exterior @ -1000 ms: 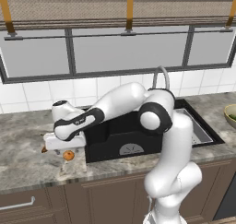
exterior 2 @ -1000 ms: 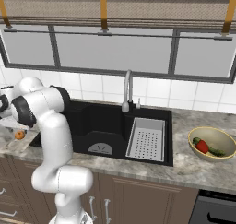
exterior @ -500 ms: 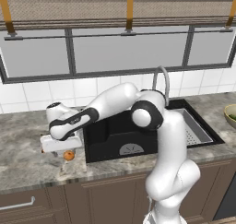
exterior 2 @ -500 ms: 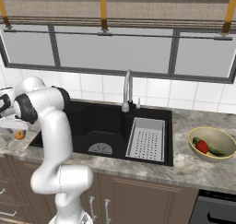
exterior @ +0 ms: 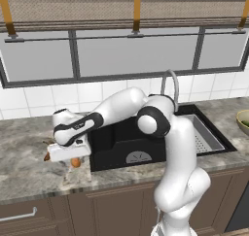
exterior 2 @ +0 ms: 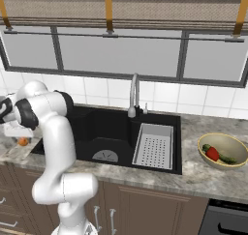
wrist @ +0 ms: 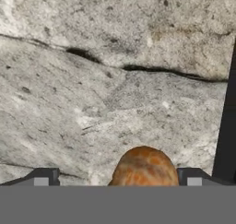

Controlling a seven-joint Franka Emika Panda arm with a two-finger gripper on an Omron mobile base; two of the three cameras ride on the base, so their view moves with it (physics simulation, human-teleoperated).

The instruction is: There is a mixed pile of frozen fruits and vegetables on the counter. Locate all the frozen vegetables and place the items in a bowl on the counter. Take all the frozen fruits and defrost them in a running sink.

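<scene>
My gripper [wrist: 117,180] is open and points down at the counter [exterior: 29,174]. The small orange [wrist: 145,167] sits between its two finger tips, without visible contact. From the left base view the hand hovers just over that orange [exterior: 75,162], left of the black sink [exterior: 121,135], and a brown banana end [exterior: 47,157] pokes out beside it. In the right base view the orange [exterior 2: 22,141] lies at the far left. The tan bowl [exterior 2: 231,143] on the right counter holds a red round fruit [exterior 2: 212,153] and a green stick [exterior 2: 225,158].
A curved grey tap [exterior 2: 132,96] rises behind the sink [exterior 2: 101,127]. A grey perforated tray [exterior 2: 155,145] fills the basin's right part. A tiled wall and window run along the back. The sink's dark rim [wrist: 228,126] lies close to the orange.
The hand has sunk slightly toward the orange while the arm's upper links shifted. The jaws stayed open and the orange has shifted slightly toward the sink.
</scene>
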